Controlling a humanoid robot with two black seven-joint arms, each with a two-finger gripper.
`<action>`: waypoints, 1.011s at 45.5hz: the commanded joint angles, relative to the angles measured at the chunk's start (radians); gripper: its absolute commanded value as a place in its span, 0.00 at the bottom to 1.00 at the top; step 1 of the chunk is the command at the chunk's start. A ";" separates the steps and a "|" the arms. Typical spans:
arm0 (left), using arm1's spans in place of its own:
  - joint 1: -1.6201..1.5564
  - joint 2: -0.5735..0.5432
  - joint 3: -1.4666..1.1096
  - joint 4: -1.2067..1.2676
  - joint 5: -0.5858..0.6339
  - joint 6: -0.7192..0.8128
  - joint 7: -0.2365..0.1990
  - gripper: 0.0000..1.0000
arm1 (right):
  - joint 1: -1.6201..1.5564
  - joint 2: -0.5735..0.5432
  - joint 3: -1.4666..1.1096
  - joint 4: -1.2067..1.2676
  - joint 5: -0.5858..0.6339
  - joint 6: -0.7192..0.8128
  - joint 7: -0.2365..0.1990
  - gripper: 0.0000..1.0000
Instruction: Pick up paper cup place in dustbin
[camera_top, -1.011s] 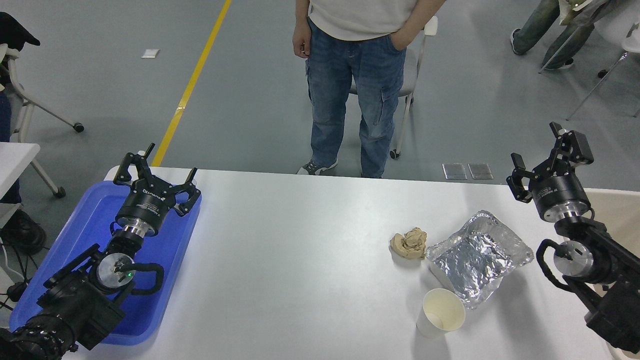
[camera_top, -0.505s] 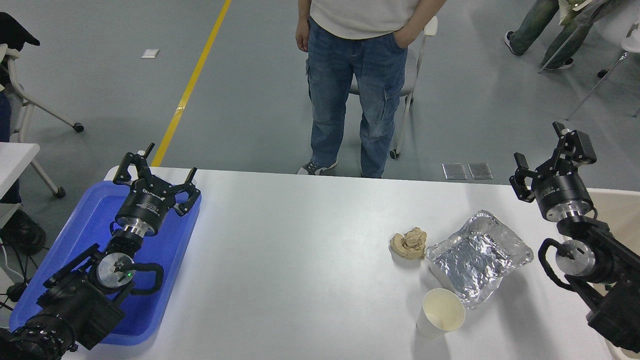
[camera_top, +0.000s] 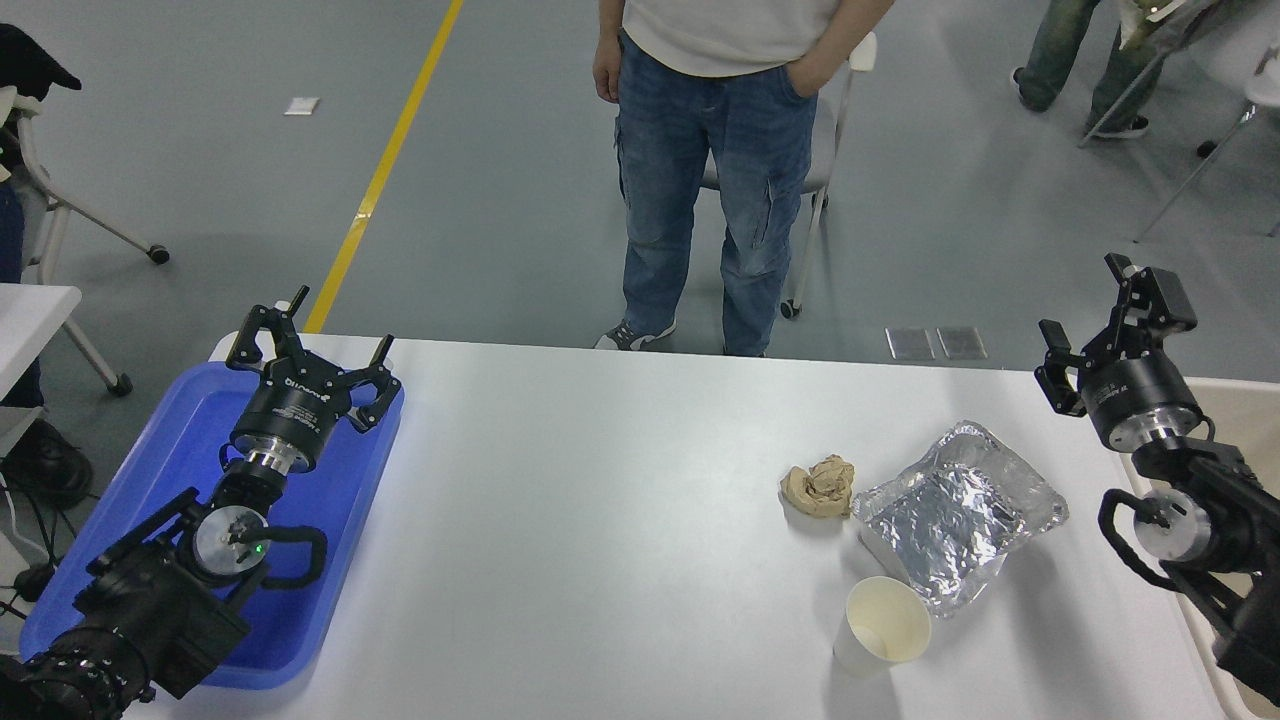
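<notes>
The white paper cup (camera_top: 884, 627) stands upright near the table's front edge, right of centre, its cream inside showing. The beige dustbin (camera_top: 1243, 415) shows only as a strip at the right edge, beyond the table and mostly hidden by my right arm. My right gripper (camera_top: 1112, 305) is open and empty, raised over the table's far right corner, well behind and to the right of the cup. My left gripper (camera_top: 308, 338) is open and parked over the blue tray at the lower left.
A crumpled tan paper wad (camera_top: 820, 486) and a foil-wrapped box (camera_top: 955, 515) lie just behind the cup. A blue plastic tray (camera_top: 165, 470) lies at the table's left end. A person in jeans (camera_top: 715, 170) stands at the far side.
My right arm has drifted to the right and slightly down, away from the foil box. The cup and the left arm have not moved.
</notes>
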 joint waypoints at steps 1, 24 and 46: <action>0.000 0.000 -0.001 0.000 0.000 0.000 0.000 1.00 | 0.098 -0.123 -0.341 -0.003 0.009 0.002 0.002 1.00; 0.000 0.000 -0.001 0.000 0.000 0.000 0.000 1.00 | 0.698 -0.304 -1.339 0.144 0.006 0.044 0.000 1.00; 0.000 0.000 0.000 0.000 0.000 -0.001 0.000 1.00 | 1.367 -0.118 -2.115 0.321 -0.034 0.574 -0.004 1.00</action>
